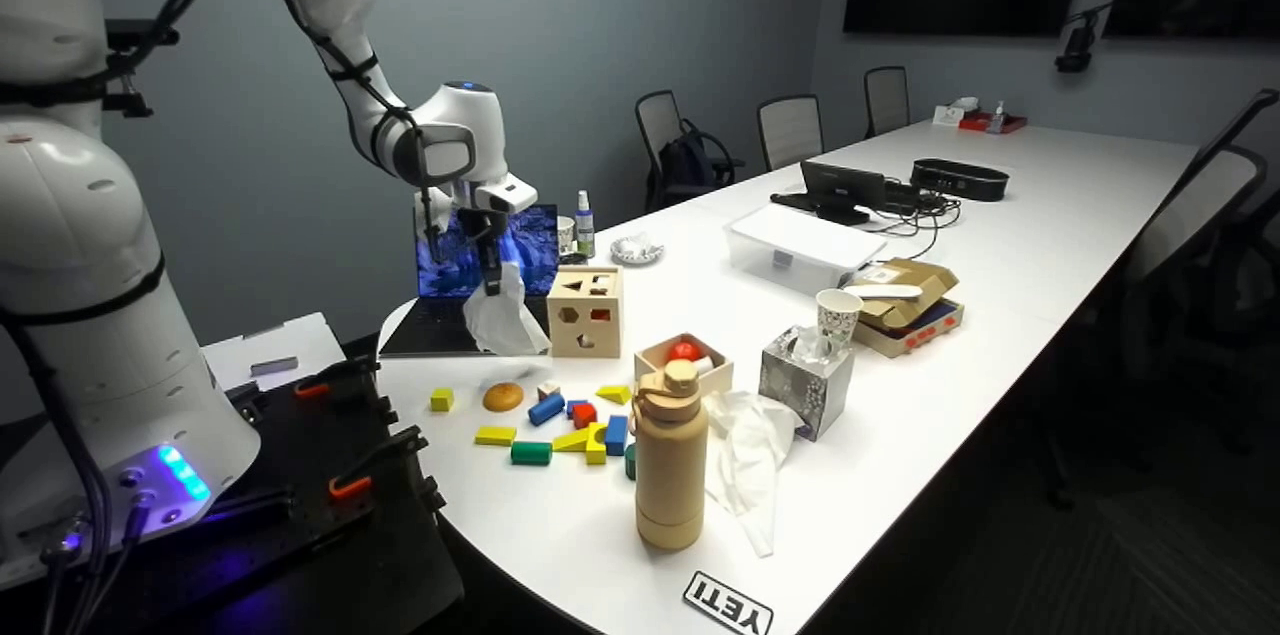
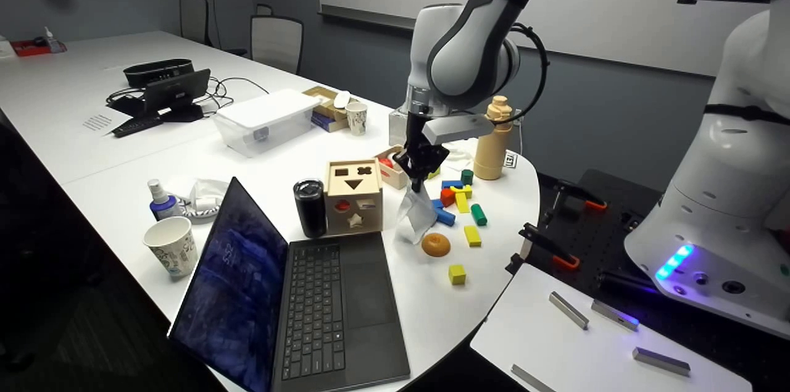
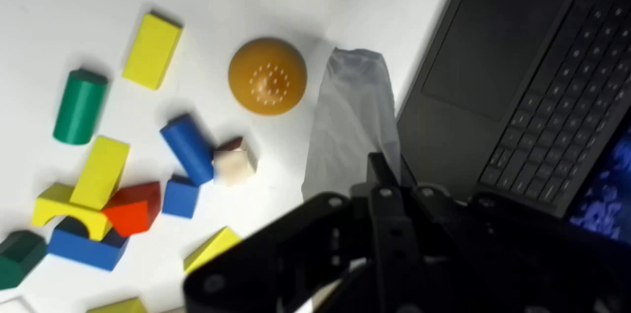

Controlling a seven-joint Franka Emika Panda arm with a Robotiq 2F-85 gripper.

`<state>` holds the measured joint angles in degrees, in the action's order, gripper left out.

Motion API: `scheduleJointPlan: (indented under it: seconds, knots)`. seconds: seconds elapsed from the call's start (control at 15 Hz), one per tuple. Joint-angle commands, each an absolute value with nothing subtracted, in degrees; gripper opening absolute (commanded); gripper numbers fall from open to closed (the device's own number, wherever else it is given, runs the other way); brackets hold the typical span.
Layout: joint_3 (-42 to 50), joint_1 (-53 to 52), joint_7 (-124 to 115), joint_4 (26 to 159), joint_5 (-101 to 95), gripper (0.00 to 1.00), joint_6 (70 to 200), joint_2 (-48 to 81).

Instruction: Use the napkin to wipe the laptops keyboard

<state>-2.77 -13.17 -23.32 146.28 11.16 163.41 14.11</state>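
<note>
The white napkin hangs from my gripper. In the wrist view my gripper is shut on the napkin, its fingertips pinching one end. In an exterior view the gripper holds the napkin over the table beside the shape box, off to the side of the laptop. Whether the napkin's lower end touches the table is unclear. The open black laptop stands on the table with its keyboard uncovered. The keyboard also shows at the right of the wrist view.
A wooden shape box and black tumbler stand at the laptop's side. An orange bun and several coloured blocks lie near the napkin. A tan bottle, tissue box and paper cup also stand on the table.
</note>
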Motion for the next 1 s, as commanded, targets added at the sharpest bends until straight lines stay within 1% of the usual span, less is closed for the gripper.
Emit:
scheduleJointPlan:
  seconds: [0.0, 0.27, 0.93]
  knots:
    - [4.3, -12.7, -29.2, 145.1, 4.3, 0.00, 162.6, 11.0]
    - [9.5, -9.9, -31.4, 140.5, 0.4, 0.00, 161.7, 11.2]
    - [14.6, -3.4, -30.3, 127.1, 1.6, 0.00, 165.2, 20.8]
